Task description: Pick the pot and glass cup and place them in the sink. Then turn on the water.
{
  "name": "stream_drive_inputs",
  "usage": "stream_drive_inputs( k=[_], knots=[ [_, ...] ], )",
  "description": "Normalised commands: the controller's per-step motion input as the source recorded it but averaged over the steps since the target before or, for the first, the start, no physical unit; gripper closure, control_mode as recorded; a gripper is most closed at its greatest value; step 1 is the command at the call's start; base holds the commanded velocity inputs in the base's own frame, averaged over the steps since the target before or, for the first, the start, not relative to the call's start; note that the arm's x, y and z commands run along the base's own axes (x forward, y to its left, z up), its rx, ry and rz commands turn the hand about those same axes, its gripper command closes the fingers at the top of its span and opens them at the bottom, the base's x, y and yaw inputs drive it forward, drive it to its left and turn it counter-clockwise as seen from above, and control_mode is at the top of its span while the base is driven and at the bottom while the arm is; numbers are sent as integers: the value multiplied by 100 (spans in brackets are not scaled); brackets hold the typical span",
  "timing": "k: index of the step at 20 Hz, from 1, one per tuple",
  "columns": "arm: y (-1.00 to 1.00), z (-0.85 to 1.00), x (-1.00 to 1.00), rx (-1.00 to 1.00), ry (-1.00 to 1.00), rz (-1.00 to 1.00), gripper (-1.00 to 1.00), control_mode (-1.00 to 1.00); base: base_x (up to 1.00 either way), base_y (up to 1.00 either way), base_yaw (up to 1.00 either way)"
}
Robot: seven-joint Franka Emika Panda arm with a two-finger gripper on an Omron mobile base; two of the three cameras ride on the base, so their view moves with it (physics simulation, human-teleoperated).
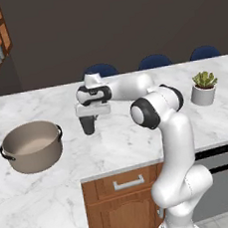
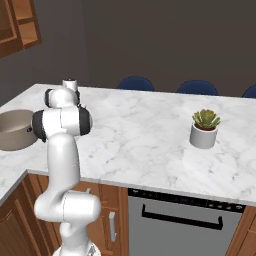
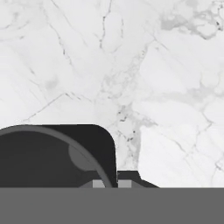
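The jaws (image 1: 88,120) are closed narrow on the rim wall of the glass cup (image 1: 89,126), which stands upright on the worktop (image 1: 119,140) directly beneath the hand. In the hand view the cup's dark rim (image 3: 57,153) is seen curving right up to the finger tips, so the wall appears to be pinched between them, one finger inside and one outside; how deep the fingers reach cannot be told. The cup's base is judged to be resting on the marble, not yet lifted.

Well apart from the jaws, on the side away from the arm's base, the pot (image 1: 32,145) is seen upright on the same worktop, its two black handles visible and its interior empty. On the opposite side, far beyond the arm's elbow, a small potted plant (image 1: 204,88) is set around the middle of the worktop's depth. Blue chair backs (image 1: 154,61) are lined behind the worktop.

The sink cannot be located from these pictures, so both task things are judged to be awaiting transport.

A thin rim pinch is a weak hold: the cup could be tilted or swung out of the fingers if it is lifted or carried quickly. If it is dropped it could roll across the marble. During a swing toward the pot's side, the pot could be struck by the hanging cup.
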Motion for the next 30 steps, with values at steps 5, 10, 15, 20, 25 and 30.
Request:
stream_drive_inputs(
  k=[5,10,15,20,25,30],
  knots=[
    [-19,37,-5,0,0,-1,100,-100,0,0,0],
    [-34,22,-26,-1,-9,0,100,-100,0,0,0],
    [-54,34,-40,0,-2,0,100,-100,0,0,0],
    [-55,38,-47,0,0,0,100,-100,0,0,0],
    [-54,31,-62,0,0,0,100,-100,0,0,0],
    [-27,14,-47,0,0,0,100,-100,0,0,0]
  ],
)
